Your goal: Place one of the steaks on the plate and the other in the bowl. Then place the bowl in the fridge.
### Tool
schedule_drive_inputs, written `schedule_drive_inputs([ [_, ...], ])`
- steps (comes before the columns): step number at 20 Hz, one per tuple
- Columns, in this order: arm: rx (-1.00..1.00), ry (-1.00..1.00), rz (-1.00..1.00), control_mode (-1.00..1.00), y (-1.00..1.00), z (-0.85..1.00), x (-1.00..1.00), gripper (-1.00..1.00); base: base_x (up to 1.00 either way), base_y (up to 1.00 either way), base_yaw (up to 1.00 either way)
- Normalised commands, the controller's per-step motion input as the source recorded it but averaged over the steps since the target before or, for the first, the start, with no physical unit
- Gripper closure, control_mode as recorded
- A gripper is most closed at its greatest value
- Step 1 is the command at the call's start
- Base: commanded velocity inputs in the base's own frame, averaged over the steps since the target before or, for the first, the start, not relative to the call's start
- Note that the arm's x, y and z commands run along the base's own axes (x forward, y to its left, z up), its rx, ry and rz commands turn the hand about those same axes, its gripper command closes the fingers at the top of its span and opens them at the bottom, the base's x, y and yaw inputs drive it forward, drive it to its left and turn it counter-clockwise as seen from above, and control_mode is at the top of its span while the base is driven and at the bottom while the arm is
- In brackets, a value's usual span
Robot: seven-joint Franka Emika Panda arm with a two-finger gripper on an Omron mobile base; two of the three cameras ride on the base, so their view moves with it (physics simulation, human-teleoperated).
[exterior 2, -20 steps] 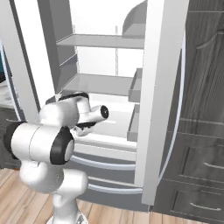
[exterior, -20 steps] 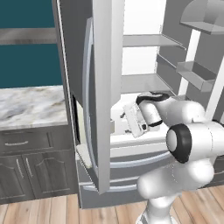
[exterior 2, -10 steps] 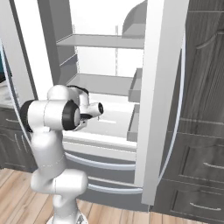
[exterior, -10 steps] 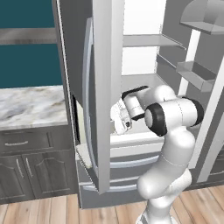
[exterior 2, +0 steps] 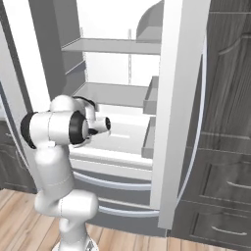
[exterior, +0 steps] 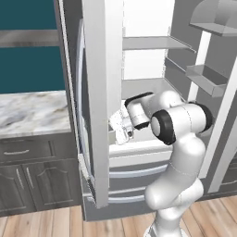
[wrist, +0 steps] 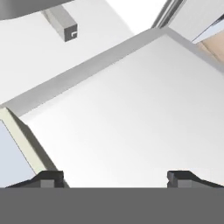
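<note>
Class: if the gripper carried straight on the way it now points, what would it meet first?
Probably the white inner side of the fridge's left door, seen ahead between the open gripper's fingers; depth is uncertain.

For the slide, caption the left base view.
White arm's open two-finger gripper reaching into the open grey steel fridge above its white shelf.

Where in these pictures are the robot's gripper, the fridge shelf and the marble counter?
gripper [wrist: 115, 177]: hand view, midway between its two dark fingertips.
fridge shelf [exterior 2: 110, 94]: right base view, its flat top.
marble counter [exterior: 32, 112]: left base view, its veined top.
</note>
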Motion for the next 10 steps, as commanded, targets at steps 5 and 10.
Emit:
schedule_drive_inputs([
  [5,0.00,-0.14,0.00,-1.00,1.00,0.00,-0.87,-1.00,0.00,0.00,0.00],
  [10,-0.13,-0.02,0.04,-1.00,0.28,0.19,-0.16,-1.00,0.00,0.00,0.00],
])
